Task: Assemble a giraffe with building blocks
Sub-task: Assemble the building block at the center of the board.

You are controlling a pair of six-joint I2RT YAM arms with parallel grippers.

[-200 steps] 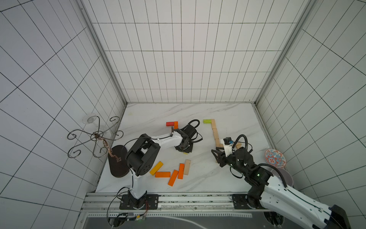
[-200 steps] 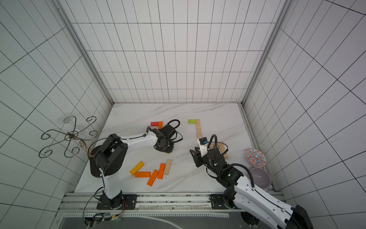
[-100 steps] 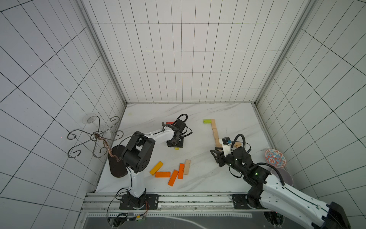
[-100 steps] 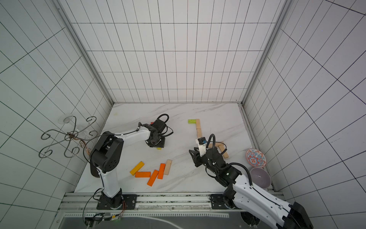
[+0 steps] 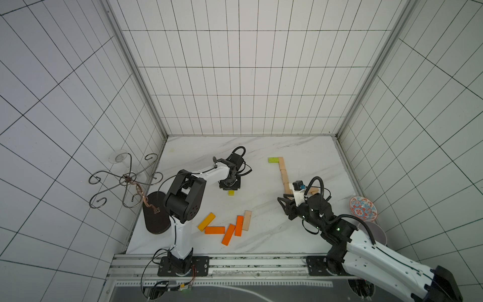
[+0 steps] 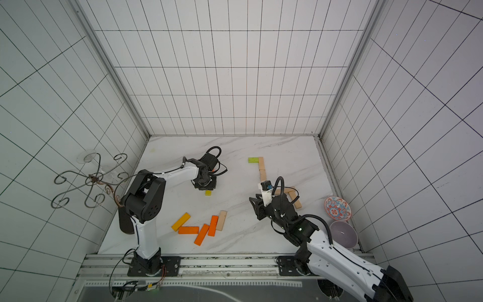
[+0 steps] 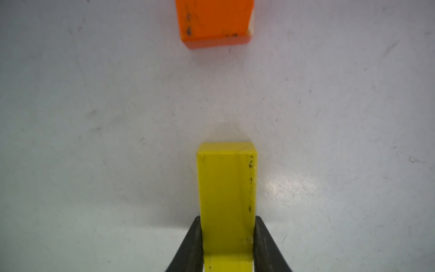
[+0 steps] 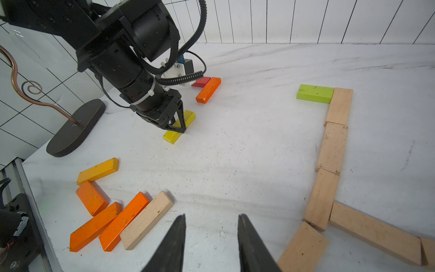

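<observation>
White tiled walls (image 5: pixel 235 78) box in a marble table (image 5: pixel 261 146). The yellow block (image 7: pixel 226 188) lies flat on it, left of centre and well apart from the half-built giraffe (image 5: pixel 283 172) on the right side. My left gripper (image 7: pixel 227 220) has its jaws pinched against the block's two long sides, and the block rests on the table. An orange block (image 7: pixel 214 21) lies just ahead on the same line, so any forward drift on the lift would shove it. A weak pinch could let the block twist or drop in transit. My right gripper (image 8: pixel 211 215) hangs empty, jaws parted, near the wooden neck (image 8: pixel 334 146). Carrying across risks clipping that arm or scattering the row.
</observation>
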